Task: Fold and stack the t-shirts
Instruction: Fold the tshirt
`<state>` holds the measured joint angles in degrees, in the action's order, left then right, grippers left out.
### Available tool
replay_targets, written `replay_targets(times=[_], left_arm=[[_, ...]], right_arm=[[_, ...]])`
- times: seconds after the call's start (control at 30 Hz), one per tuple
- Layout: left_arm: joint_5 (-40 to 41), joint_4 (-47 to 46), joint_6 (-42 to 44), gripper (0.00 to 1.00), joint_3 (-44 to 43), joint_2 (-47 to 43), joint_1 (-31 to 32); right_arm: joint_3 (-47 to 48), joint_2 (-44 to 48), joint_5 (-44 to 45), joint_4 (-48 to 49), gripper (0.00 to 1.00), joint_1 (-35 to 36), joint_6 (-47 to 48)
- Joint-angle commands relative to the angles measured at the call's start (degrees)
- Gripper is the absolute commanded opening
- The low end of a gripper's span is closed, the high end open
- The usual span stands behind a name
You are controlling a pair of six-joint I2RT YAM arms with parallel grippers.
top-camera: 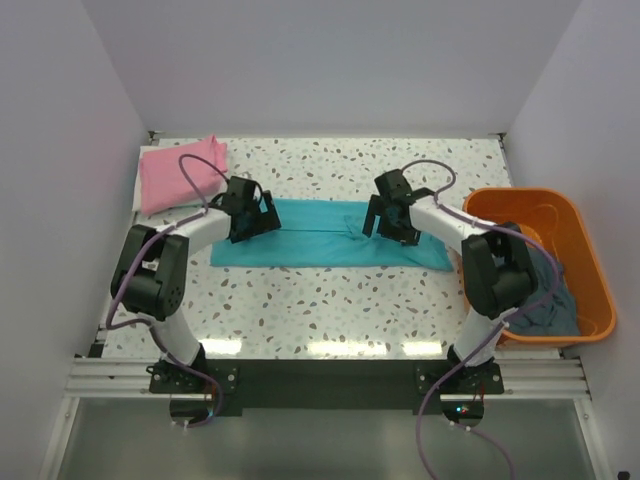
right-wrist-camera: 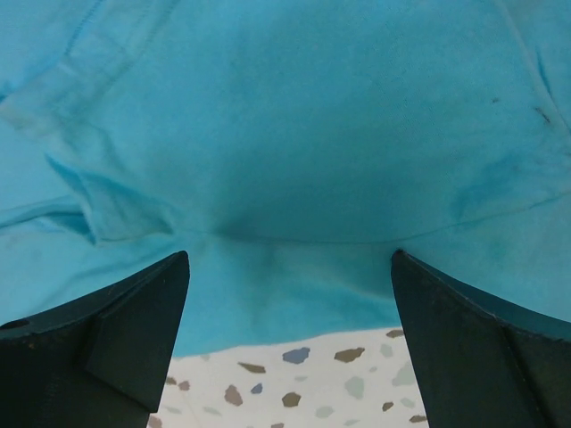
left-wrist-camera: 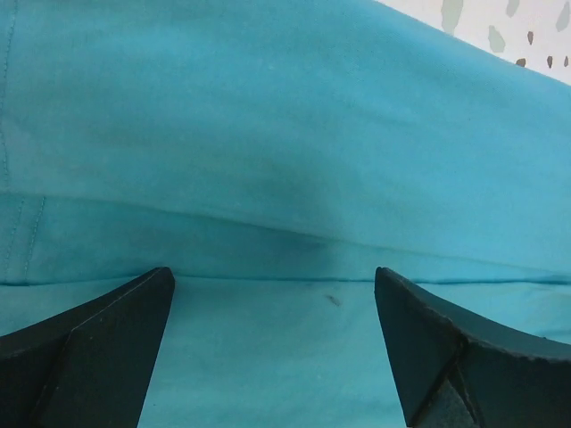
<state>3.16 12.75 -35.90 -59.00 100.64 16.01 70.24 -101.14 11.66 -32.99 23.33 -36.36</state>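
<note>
The turquoise t-shirt (top-camera: 320, 240) lies flat on the speckled terrazzo table (top-camera: 330, 300) as a long, narrow band of soft, matte cotton. It lies directly under both claws and spans the gap between them. The left gripper (top-camera: 252, 215) is over its left end and the right gripper (top-camera: 388, 215) is nearer its right end. Both are spread wide and hold nothing.

The left wrist view shows what the overhead view does not: a folded edge crossing just ahead of the dark, wedge-shaped fingers (left-wrist-camera: 98, 339), with a stitched hem line to the left. The right wrist view shows rumpled creases and a small loose flap ahead of its fingers (right-wrist-camera: 482, 339). The cloth's edge and bare speckled stone lie between them.

Only the overhead view shows the rest. A folded pink t-shirt (top-camera: 180, 172) lies beyond and outside the left claw. A glossy orange tub (top-camera: 590, 270) sits outside the right claw, with a crumpled dark grey-blue t-shirt (top-camera: 550, 295) in it.
</note>
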Motion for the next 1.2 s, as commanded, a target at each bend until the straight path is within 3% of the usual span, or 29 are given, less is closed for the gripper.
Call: replay_targets(times=[0.0,0.2,0.23,0.4,0.53,0.6,0.67,0.7,0.8,0.93,1.17], left_arm=[[-1.1,-0.4,0.4,1.0,1.2,0.9,0.7],[-5.4,2.0,-2.3,1.0,11.8,-3.8,4.4],[-5.2,2.4,-4.6,1.0,15.2,-4.8,5.6],[-13.6,2.7,-14.5,1.0,24.6,-14.3,15.9],[-11.0,1.0,-27.0,1.0,28.1,-19.7,26.5],[-10.4,-1.1,-29.0,1.0,28.2,-19.2,29.8],[-9.2,-3.8,-31.4,1.0,27.0,-17.0,32.2],[-8.4,-3.8,-31.6,1.0,24.4,-15.8,34.5],[-6.1,-0.2,-30.5,1.0,16.8,-10.3,37.9],[-3.7,3.1,-28.2,1.0,10.1,-8.5,41.6],[3.2,10.2,-24.9,1.0,4.1,-15.6,43.1]], right_arm=[[2.0,-4.4,4.7,0.3,0.98,-0.4,0.9],[12.5,-17.2,0.1,2.8,0.99,-1.3,5.0],[16.7,-19.0,-4.0,3.4,0.99,-1.3,7.5],[32.7,-31.4,-16.4,5.2,0.99,-1.3,16.5],[49.2,-42.4,-26.6,5.9,0.99,-0.7,26.8],[52.4,-45.2,-33.0,7.9,0.99,-0.7,29.8],[56.9,-48.9,-37.3,9.0,0.99,-0.7,30.6],[57.8,-49.7,-43.9,10.1,0.99,-0.6,30.9],[58.2,-50.2,-47.6,16.3,0.99,-0.5,30.8],[59.9,-48.8,-44.9,19.8,0.99,-0.3,28.2],[63.7,-38.6,-36.7,11.6,0.99,1.4,28.6]])
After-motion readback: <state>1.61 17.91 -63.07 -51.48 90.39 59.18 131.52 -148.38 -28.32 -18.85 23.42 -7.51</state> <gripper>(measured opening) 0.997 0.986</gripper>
